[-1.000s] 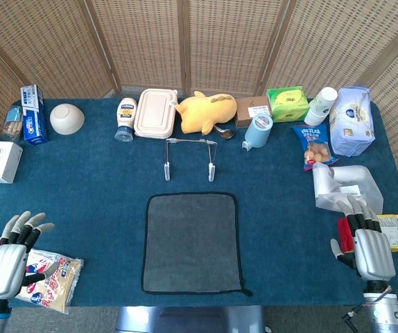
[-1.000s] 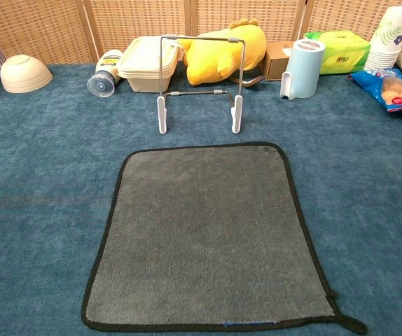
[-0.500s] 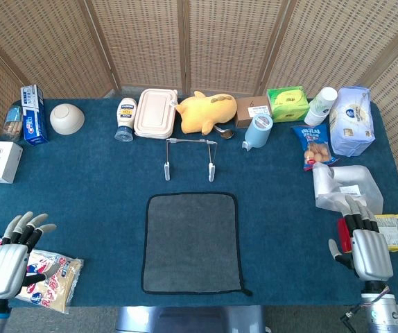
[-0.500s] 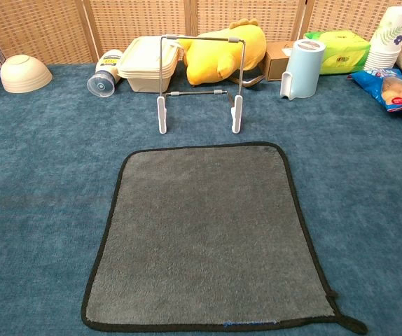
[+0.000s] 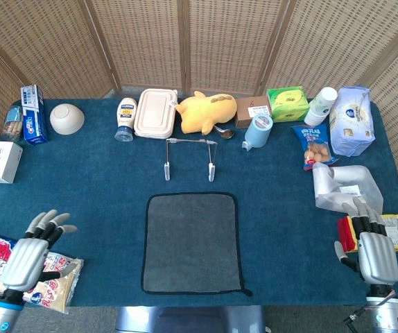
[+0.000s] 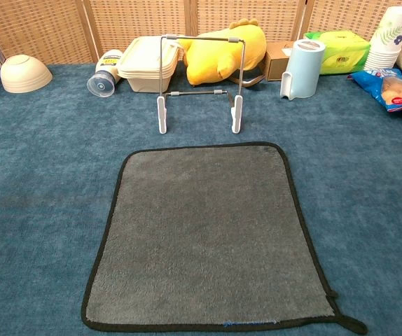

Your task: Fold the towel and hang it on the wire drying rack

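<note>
While the towel [image 5: 192, 242] lies flat and unfolded on the bench [image 5: 102, 187], close to the middle of the front edge, nothing is held by either hand. The towel is grey with a black border, and a small loop is seen at its front right corner in the chest view. The rack [image 5: 189, 158] stands upright just behind the towel, apart from it, on two white feet.

The left hand [image 5: 31, 253] is seen at the front left corner of the bench, over a snack bag [image 5: 55, 279], with its fingers spread and empty. The right hand [image 5: 374, 250] is seen at the front right corner, with its fingers straight and side by side, and nothing is gripped by it. A red and yellow packet [image 5: 396, 229] lies beside it, and a silver bag [image 5: 343, 186] lies just behind its fingertips. Both hands are well apart from the towel and are shown only in the head view.

Along the back edge of the bench a bowl [image 5: 66, 118], a bottle [image 5: 125, 118], a lunch box [image 5: 155, 112], a yellow plush toy [image 5: 205, 112] and a blue cup [image 5: 258, 131] are placed.
</note>
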`<action>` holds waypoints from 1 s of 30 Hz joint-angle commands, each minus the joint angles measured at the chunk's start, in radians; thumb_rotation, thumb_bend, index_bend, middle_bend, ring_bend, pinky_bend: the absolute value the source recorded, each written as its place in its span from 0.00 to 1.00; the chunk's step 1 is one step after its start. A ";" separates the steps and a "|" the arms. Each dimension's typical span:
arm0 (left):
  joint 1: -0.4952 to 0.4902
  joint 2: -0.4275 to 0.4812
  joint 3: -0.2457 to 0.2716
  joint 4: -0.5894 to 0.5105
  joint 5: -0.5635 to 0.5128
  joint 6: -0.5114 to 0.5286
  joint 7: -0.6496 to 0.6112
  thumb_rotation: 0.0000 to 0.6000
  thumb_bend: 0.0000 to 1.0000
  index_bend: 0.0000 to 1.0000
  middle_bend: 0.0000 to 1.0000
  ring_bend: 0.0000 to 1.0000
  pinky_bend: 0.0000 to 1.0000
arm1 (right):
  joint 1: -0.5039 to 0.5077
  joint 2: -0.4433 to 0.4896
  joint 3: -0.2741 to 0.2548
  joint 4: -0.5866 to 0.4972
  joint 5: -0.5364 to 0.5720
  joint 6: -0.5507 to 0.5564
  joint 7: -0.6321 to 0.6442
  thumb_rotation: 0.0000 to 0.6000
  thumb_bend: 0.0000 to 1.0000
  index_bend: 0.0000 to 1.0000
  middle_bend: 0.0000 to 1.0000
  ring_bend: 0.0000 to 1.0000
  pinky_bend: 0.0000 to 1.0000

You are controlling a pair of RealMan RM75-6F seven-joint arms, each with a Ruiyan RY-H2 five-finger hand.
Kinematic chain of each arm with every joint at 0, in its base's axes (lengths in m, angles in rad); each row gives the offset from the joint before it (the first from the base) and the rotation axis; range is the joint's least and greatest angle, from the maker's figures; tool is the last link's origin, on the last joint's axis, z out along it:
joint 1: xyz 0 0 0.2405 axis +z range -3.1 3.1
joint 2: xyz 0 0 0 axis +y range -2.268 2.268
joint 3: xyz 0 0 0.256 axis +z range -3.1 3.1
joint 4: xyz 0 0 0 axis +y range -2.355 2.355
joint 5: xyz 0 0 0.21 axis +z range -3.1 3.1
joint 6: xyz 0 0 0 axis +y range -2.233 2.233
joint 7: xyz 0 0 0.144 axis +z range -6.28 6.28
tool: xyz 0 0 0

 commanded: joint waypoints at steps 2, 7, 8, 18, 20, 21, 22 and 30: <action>-0.080 0.018 -0.002 -0.033 -0.008 -0.121 -0.021 1.00 0.10 0.29 0.15 0.04 0.00 | -0.012 0.008 -0.004 -0.009 0.002 0.013 -0.006 1.00 0.35 0.12 0.04 0.00 0.00; -0.182 0.006 -0.011 -0.059 0.008 -0.259 -0.015 1.00 0.10 0.29 0.15 0.04 0.00 | -0.019 0.013 -0.004 -0.018 0.008 0.020 -0.016 1.00 0.35 0.12 0.04 0.00 0.00; -0.198 0.002 -0.013 -0.062 0.009 -0.280 -0.014 1.00 0.10 0.29 0.15 0.04 0.00 | -0.019 0.012 -0.003 -0.018 0.009 0.020 -0.017 1.00 0.35 0.12 0.04 0.00 0.00; -0.335 -0.128 -0.050 -0.048 -0.026 -0.433 0.063 1.00 0.10 0.28 0.14 0.03 0.00 | -0.029 0.016 0.001 -0.012 0.027 0.025 -0.012 1.00 0.35 0.12 0.04 0.00 0.00; -0.352 -0.163 -0.052 -0.040 -0.040 -0.452 0.091 1.00 0.10 0.28 0.14 0.03 0.00 | -0.031 0.018 0.003 -0.009 0.031 0.026 -0.008 1.00 0.35 0.12 0.04 0.00 0.00; -0.362 -0.184 -0.054 -0.034 -0.051 -0.461 0.109 1.00 0.10 0.28 0.14 0.03 0.00 | -0.032 0.020 0.003 -0.008 0.034 0.026 -0.006 1.00 0.35 0.12 0.04 0.00 0.00; -0.369 -0.201 -0.054 -0.031 -0.059 -0.470 0.122 1.00 0.10 0.27 0.14 0.03 0.00 | -0.033 0.021 0.004 -0.006 0.036 0.026 -0.004 1.00 0.35 0.12 0.04 0.00 0.00; -0.418 -0.346 -0.049 0.011 -0.121 -0.508 0.235 1.00 0.10 0.25 0.13 0.02 0.00 | -0.037 0.026 0.010 0.011 0.047 0.023 0.021 1.00 0.35 0.12 0.04 0.00 0.00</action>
